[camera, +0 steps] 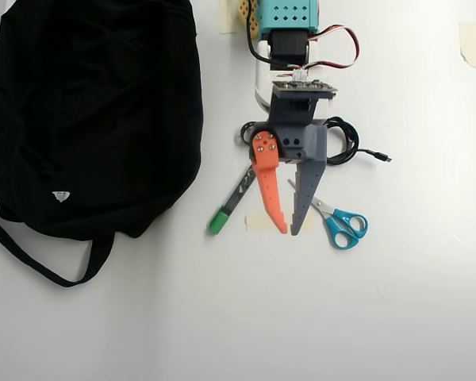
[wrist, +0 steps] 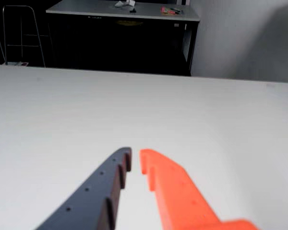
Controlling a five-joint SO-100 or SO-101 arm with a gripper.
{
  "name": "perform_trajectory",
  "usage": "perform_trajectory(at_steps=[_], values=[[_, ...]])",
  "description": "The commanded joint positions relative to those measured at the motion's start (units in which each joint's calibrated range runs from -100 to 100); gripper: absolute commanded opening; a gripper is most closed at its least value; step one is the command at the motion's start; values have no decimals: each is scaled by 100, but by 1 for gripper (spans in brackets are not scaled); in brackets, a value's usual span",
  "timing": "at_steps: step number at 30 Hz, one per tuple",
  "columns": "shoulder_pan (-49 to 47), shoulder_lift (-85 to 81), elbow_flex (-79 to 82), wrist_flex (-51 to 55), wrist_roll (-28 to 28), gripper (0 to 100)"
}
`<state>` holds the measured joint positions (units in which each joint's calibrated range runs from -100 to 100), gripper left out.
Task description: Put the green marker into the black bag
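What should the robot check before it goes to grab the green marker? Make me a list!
1. Gripper empty: ok, nothing between the fingers in the wrist view.
2. Jaws parted enough for the green marker: not ok, only a narrow gap.
3. Gripper over the marker: not ok, the marker lies to its left in the overhead view.
4. Marker free to lift: cannot tell, its upper end is hidden under the arm.
5. Scissors away from the marker: ok.
6. Black bag open: cannot tell.

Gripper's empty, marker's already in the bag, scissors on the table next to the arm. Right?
Not quite. In the overhead view the green marker lies on the table, between the black bag and the gripper, not in the bag. The rest holds: nothing is between the fingers, and the scissors lie beside the arm.
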<state>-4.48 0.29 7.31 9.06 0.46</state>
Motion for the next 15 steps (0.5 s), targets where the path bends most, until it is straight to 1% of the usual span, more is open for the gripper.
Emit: perform_trajectory(at_steps=[1, 2, 5, 8, 10, 11, 15], values=[[52, -154, -111, -10, -31, 2], [52, -154, -111, 7, -31, 2], [44, -170, -201, 662, -31, 2], [-1, -162, -866, 2152, -31, 2], [-1, -162, -1055, 2755, -31, 2], [14, -154, -1135, 3297, -31, 2], [37, -62, -1153, 4159, -36, 2]])
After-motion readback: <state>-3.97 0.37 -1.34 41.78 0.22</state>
